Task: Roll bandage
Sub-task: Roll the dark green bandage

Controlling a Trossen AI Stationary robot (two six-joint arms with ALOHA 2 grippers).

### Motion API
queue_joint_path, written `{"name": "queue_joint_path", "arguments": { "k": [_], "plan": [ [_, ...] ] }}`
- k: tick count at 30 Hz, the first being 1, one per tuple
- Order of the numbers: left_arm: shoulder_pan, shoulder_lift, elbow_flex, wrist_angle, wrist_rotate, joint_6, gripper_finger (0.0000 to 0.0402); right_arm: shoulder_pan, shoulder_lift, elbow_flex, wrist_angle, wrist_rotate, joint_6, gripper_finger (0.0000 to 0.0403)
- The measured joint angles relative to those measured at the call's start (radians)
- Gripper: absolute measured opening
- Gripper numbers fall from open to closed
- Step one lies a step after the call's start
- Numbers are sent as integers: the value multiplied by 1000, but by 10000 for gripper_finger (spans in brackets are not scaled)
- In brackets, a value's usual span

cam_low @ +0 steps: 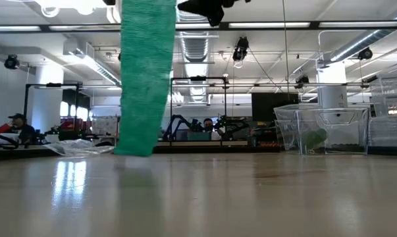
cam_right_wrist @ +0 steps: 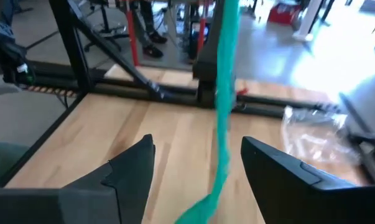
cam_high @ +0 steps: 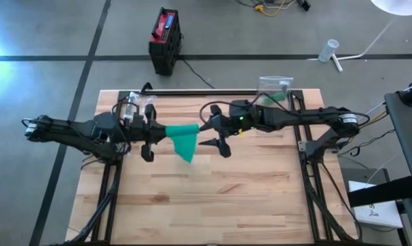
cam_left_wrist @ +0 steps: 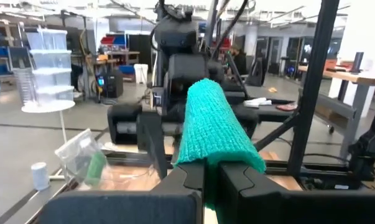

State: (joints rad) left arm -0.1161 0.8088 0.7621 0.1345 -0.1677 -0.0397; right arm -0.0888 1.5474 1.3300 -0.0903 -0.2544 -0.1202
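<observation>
High view shows it best: both dark arms are up over the light wooden slat table (cam_high: 212, 198), reaching in toward each other near the middle, with a strip of green stretchy woven bandage (cam_high: 182, 140) between them. The left gripper (cam_high: 147, 131) has its fingers pressed together on one end of the bandage, so it's pinching it for sure. You can see that really well in the left wrist view, where a neat roll of the cloth sticks right out of the closed fingers. From there the strip hangs down like a ribbon, and in the low view its bottom end looks like it's at or just above the tabletop; can't tell if it actually touches.

The right gripper (cam_high: 214, 134) sits just to the right of the hanging strip with its fingers spread and nothing in them. In the right wrist view the bandage hangs straight ahead, lined up with the gap between the fingers but a bit beyond them.

So the thing that matters: the bandage's long axis runs vertical, and it lies to the left of the open right claw, which is the free one. My guess is the right arm needs to move left and close on the strip to roll up the rest.

Clear plastic bag (cam_high: 275, 87) at the far right edge isn't involved.
</observation>
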Motion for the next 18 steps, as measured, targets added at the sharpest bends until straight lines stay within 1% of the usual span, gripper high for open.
{"name": "queue_joint_path", "arguments": {
  "k": [4, 9, 10, 12, 16, 18],
  "plan": [
    [0, 10, 23, -41, -1, -4, 0, 0, 58, -1, 25, -7, 51, 235],
    [0, 17, 30, -42, -2, -15, 0, 6, 124, -2, 169, 1, 73, 239],
    [0, 16, 30, -46, -2, -20, 0, 10, 131, -3, 201, 15, 76, 238],
    [0, 9, 30, -59, -2, -22, 0, 24, 142, -3, 254, 76, 75, 232],
    [0, -9, 30, -58, -2, -2, 0, 54, 164, -7, 278, 211, 42, 211],
    [0, -14, 30, -57, -2, 4, 0, 65, 172, -7, 280, 248, 30, 195]
  ]
}}
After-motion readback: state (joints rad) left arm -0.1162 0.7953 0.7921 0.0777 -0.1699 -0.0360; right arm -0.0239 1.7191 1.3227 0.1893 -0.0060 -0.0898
